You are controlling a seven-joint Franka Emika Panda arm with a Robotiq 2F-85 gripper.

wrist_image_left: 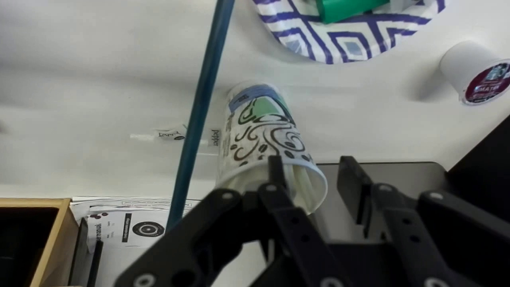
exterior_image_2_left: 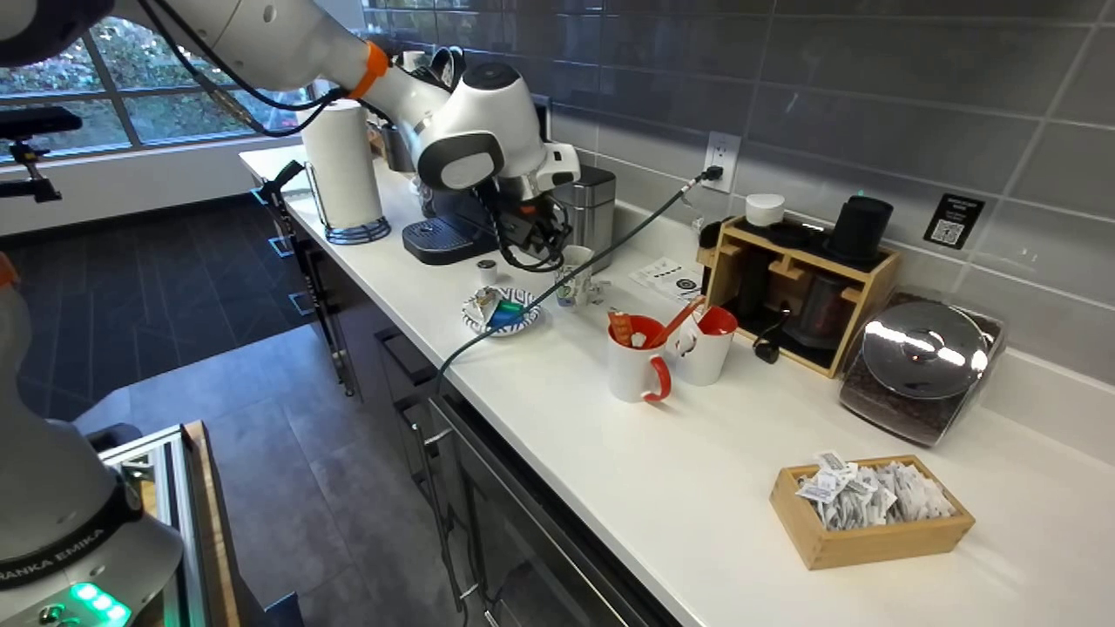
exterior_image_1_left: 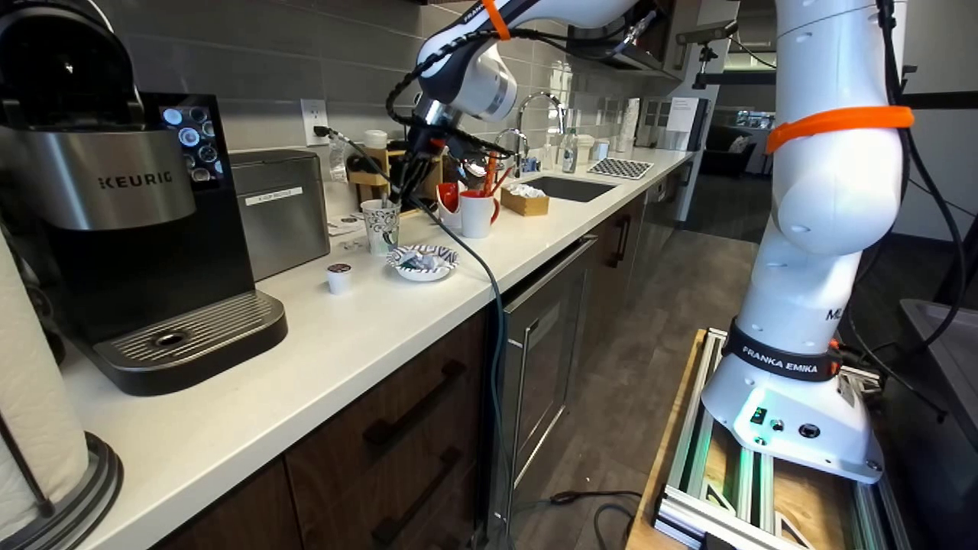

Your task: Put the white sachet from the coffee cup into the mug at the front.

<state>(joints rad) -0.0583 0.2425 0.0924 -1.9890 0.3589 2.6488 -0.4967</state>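
Observation:
The patterned paper coffee cup [exterior_image_1_left: 381, 227] stands on the counter; it also shows in an exterior view [exterior_image_2_left: 572, 277] and the wrist view [wrist_image_left: 261, 127]. Pale strips [wrist_image_left: 303, 184] show inside its mouth; I cannot tell which is the white sachet. My gripper [wrist_image_left: 311, 169] is partly closed and closing, with a pale strip in the cup's mouth showing between its fingers. In the wrist view one finger overlaps the cup's mouth and the other is right of the rim. The front white mug [exterior_image_2_left: 629, 373] has a red inside and handle and holds red items; it also shows in an exterior view [exterior_image_1_left: 477, 216]. A second white mug [exterior_image_2_left: 704, 355] stands beside it.
A teal cable [wrist_image_left: 203, 99] crosses beside the cup. A patterned paper bowl [wrist_image_left: 314, 44] with wrappers and a coffee pod [wrist_image_left: 468, 65] are close by. A metal bin [exterior_image_1_left: 279, 206] and Keurig machine [exterior_image_1_left: 107, 183] stand on the same side of the cup. A wooden sachet box [exterior_image_2_left: 880, 544] and wooden organiser [exterior_image_2_left: 858, 322] stand further along.

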